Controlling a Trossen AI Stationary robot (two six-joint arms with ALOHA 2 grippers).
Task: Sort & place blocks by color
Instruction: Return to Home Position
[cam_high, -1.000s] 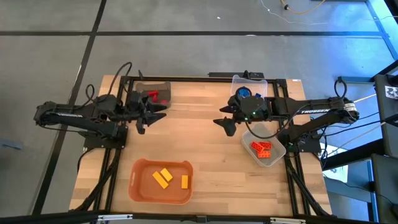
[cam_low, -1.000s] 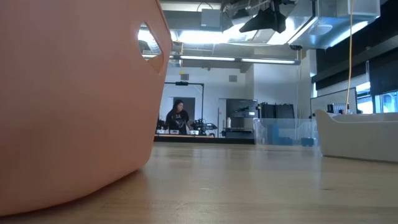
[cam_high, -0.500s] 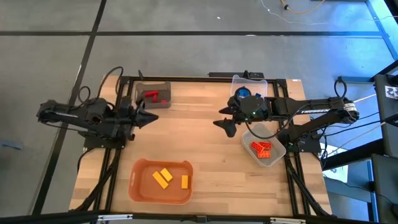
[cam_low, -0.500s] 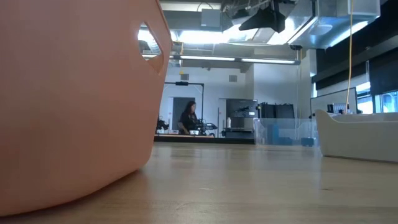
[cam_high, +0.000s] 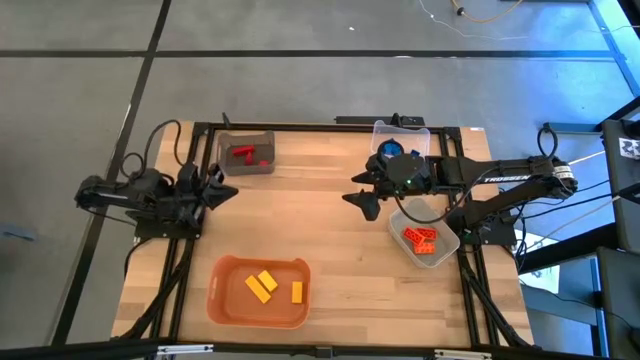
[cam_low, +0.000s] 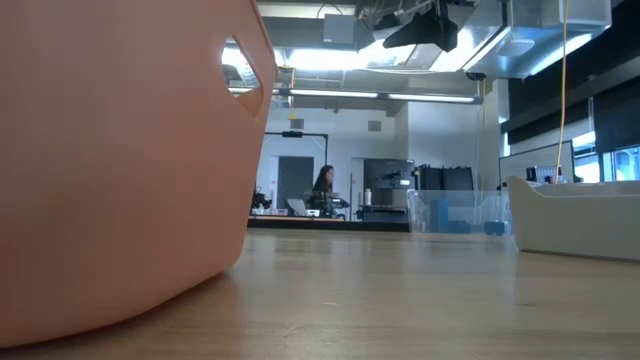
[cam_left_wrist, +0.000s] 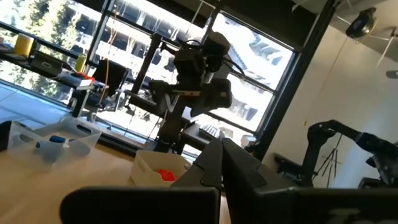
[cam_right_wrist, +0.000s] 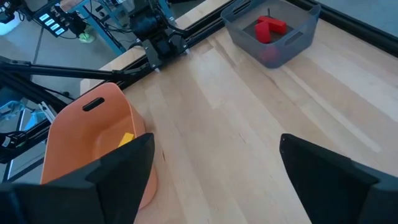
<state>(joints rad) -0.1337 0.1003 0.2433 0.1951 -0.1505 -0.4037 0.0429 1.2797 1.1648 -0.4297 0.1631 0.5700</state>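
Red blocks (cam_high: 250, 154) lie in the dark bin (cam_high: 228, 165) at the far left. Yellow blocks (cam_high: 262, 285) lie in the orange bin (cam_high: 225, 300) near the front edge, and orange blocks (cam_high: 421, 238) in the white bin (cam_high: 447, 243) at the right. A blue block (cam_left_wrist: 56, 139) lies in the clear bin (cam_left_wrist: 25, 134) at the far edge. My left gripper (cam_high: 232, 190) is shut and empty at the table's left edge, below the dark bin. My right gripper (cam_high: 362, 200) hangs open and empty above the bare wood right of centre.
Bare wood (cam_high: 320, 220) lies between the bins in the table's middle. In the low view the orange bin's wall (cam_low: 120, 150) fills the left side. A black frame (cam_high: 330, 125) runs round the table. A person (cam_low: 324, 190) moves in the room behind.
My left gripper has shut with nothing in it and drawn back toward the table's left edge, away from the dark bin. The blocks and bins have kept their places. The person in the room behind has walked to the right.
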